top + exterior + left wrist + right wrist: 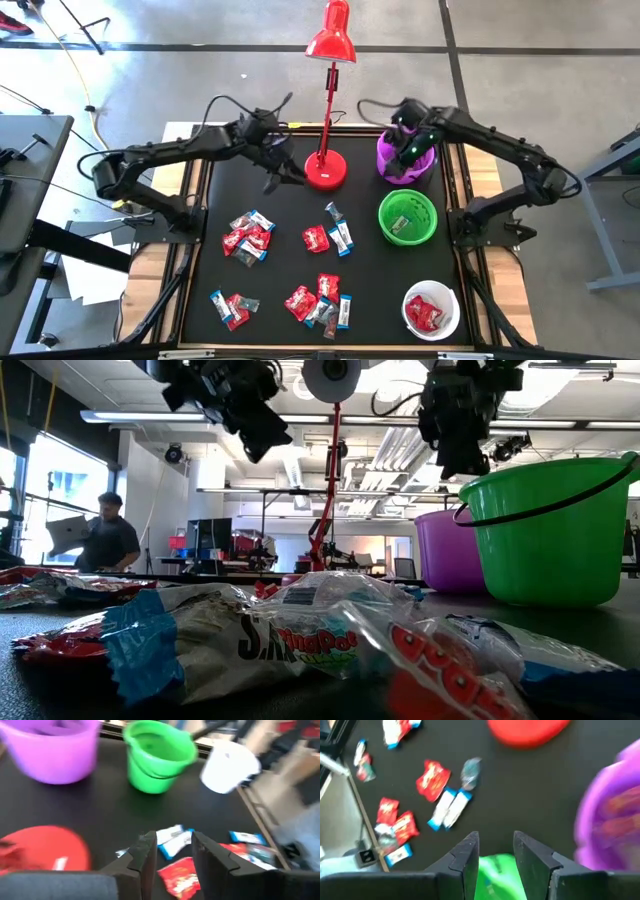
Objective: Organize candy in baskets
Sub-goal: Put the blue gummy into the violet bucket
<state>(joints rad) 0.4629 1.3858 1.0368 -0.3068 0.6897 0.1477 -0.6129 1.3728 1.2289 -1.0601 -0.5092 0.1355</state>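
Wrapped candy, red, blue-and-white and silvery, lies in loose clusters on the black table. Three baskets stand along the right side: purple at the far end, green in the middle, white nearest, with red candy inside it. My left gripper hangs open in the air beside the red lamp's base, with nothing between its fingers. My right gripper hovers open over the purple basket's near side, also with nothing between its fingers.
A red desk lamp stands on its round base at the far middle of the table, its stem rising between the two arms. Bare black table lies between the candy clusters and the baskets. A person stands in the room behind.
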